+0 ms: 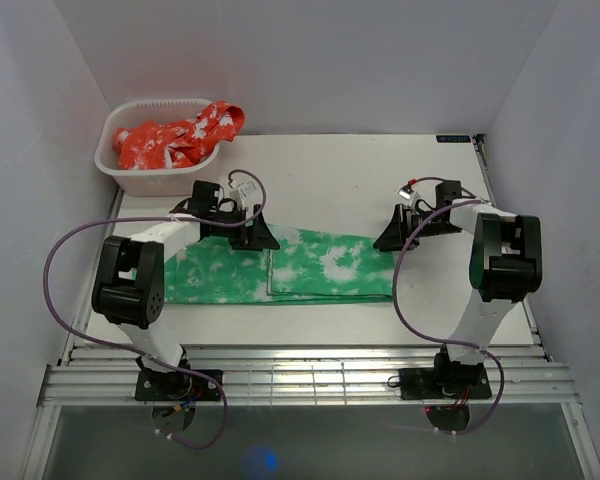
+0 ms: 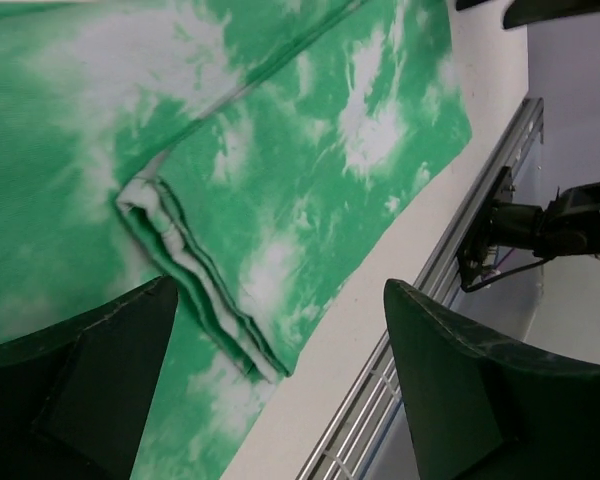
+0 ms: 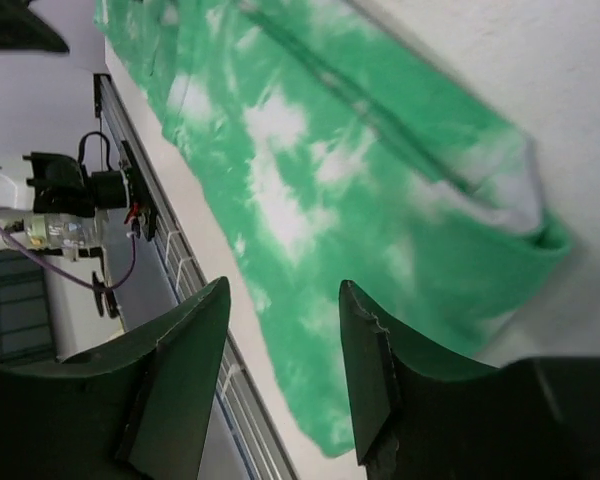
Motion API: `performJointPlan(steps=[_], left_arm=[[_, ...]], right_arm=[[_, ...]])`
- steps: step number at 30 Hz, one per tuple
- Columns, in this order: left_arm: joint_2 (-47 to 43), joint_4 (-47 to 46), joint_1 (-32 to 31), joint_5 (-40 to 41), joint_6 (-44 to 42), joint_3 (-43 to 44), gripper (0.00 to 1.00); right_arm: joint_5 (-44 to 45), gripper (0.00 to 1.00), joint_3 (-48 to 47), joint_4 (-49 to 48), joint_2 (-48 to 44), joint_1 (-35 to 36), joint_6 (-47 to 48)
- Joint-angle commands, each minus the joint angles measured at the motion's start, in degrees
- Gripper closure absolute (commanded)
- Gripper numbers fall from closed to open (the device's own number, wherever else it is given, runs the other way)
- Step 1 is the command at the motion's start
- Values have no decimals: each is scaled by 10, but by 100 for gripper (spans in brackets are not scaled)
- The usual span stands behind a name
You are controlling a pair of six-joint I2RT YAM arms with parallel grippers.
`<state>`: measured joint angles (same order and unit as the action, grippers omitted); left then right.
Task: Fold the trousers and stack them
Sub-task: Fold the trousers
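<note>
**A:** Left gripper (image 1: pixel 248 236): jaws stood wide apart with nothing between them, at the far edge of the trousers (image 1: pixel 320 268), beside the layered edge (image 2: pixel 195 290). Right gripper (image 1: pixel 398 238): jaws partly apart, likewise empty, just off the trousers' right end.

**B:** And the trousers themselves?

**A:** They lay flat on the table (image 1: pixel 330 180), running left to right, nearer the front rail than the back. The right part lay doubled over. The left part showed as a single thickness beyond the layered edge. The right end looked rounded, so it was read as a fold rather than a cut edge. The basket (image 1: pixel 150 182) with a red garment (image 1: pixel 175 140) sat at the far left corner, well apart.

**B:** Which step was that taken to be?

**A:** Judged as between folds: one fold made, both grippers free, another fold due to shorten the bundle.

**B:** What would make it go well?

**A:**
- Each gripper should come down to table level and pinch every layer at its point, not the top sheet alone. A top-layer grab would likely peel the fold open.
- Both should lift together and level, carry the cloth across slowly, and set edge on edge.
- The jaws should part only once the cloth rests.
- The fabric looked thin and limp, so sag between the two grips was expected.
</note>
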<state>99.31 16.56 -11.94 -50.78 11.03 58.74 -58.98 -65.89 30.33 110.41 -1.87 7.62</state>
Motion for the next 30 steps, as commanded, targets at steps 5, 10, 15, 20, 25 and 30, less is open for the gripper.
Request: performJointPlan(steps=[5,10,15,20,25,30], left_arm=[[-130,102,98,0,-60,8,2],[-177,126,119,19,-75,-7,2],[-179,181,161,55,-108,14,2],[-174,207,192,57,-138,34,2],[-188,240,222,60,-172,49,2],[-200,264,303,39,-200,40,2]], right_arm=[[-8,55,117,156,-129,-2,159],[-33,58,138,156,-44,1,180],[31,61,140,138,48,0,169],[30,60,118,141,35,-3,144],[8,45,31,192,-99,-27,152],[153,21,35,130,-204,-48,111]])
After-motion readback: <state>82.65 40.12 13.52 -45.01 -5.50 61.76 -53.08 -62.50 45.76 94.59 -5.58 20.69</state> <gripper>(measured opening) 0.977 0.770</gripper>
